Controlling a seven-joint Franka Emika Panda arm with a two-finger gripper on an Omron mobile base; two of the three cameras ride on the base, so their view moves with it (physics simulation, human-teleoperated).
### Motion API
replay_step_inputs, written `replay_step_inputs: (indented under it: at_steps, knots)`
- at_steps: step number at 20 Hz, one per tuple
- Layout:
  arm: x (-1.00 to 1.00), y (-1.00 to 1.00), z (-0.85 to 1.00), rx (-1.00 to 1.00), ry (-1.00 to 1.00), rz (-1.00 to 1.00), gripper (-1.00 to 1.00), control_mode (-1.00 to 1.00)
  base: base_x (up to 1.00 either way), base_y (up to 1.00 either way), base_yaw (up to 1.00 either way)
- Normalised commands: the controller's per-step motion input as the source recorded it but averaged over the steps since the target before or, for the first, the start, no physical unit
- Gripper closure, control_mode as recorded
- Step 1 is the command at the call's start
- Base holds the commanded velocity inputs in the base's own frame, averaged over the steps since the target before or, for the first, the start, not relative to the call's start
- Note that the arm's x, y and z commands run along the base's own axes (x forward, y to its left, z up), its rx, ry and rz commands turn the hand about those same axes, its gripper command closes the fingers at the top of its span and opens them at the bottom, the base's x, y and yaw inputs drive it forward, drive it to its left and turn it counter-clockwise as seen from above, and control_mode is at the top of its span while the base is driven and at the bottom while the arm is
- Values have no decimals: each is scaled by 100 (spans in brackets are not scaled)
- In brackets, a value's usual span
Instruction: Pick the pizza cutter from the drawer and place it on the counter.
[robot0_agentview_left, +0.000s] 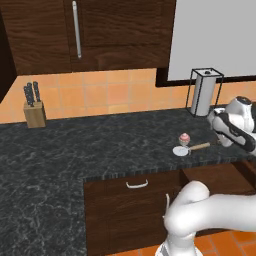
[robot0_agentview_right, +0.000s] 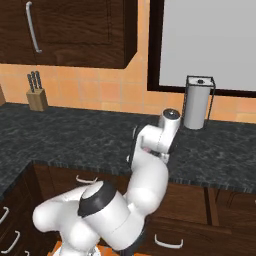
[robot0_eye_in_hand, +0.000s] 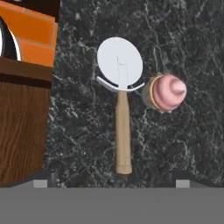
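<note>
**Already on the stone: pizza cutter lying flat beside the cupcake**

Evidently the pizza cutter (robot0_eye_in_hand: 120, 94) is resting on the counter (robot0_agentview_left: 75, 145), not in the drawer (robot0_agentview_left: 132, 200), so the task is judged essentially finished. It is lying flat, its round white blade pointing one way and its tan handle (robot0_eye_in_hand: 123, 135) the other, which is keeping it stable and unlikely to roll. The pink-topped cupcake (robot0_eye_in_hand: 166, 92) is standing just beside the blade, apparently just touching its edge; any further motion would need to avoid nudging it. In the left base view the cutter is sitting near the counter's front edge, above the drawer fronts, with the paper towel holder (robot0_agentview_left: 205, 92) behind it by the wall and the knife block (robot0_agentview_left: 34, 107) well apart at the far left.

The gripper (robot0_eye_in_hand: 113, 183) is hovering above the tool, looking straight down along the handle. Its fingertips (robot0_eye_in_hand: 40, 183) are sitting wide apart on either side of the handle, pinching nothing, which suggests the tool is released.
</note>
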Motion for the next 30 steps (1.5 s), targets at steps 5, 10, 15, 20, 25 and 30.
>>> replay_step_inputs:
  at_steps: [5, 10, 15, 20, 25, 30]
  knots:
    - [-44, 55, 30, 0, -35, 7, -100, -100, 0, 0, 0]
    - [-20, 40, 63, 0, -20, 9, -100, -100, 0, 0, 0]
    - [-26, 39, 61, -3, -13, 6, -100, -100, 0, 0, 0]
    - [-19, 33, 55, -7, -4, 7, -100, -100, 0, 0, 0]
    - [-30, 25, 60, -7, -7, 9, -100, -100, 0, 0, 0]
    - [-39, 24, 53, -8, -7, 10, -100, -100, 0, 0, 0]
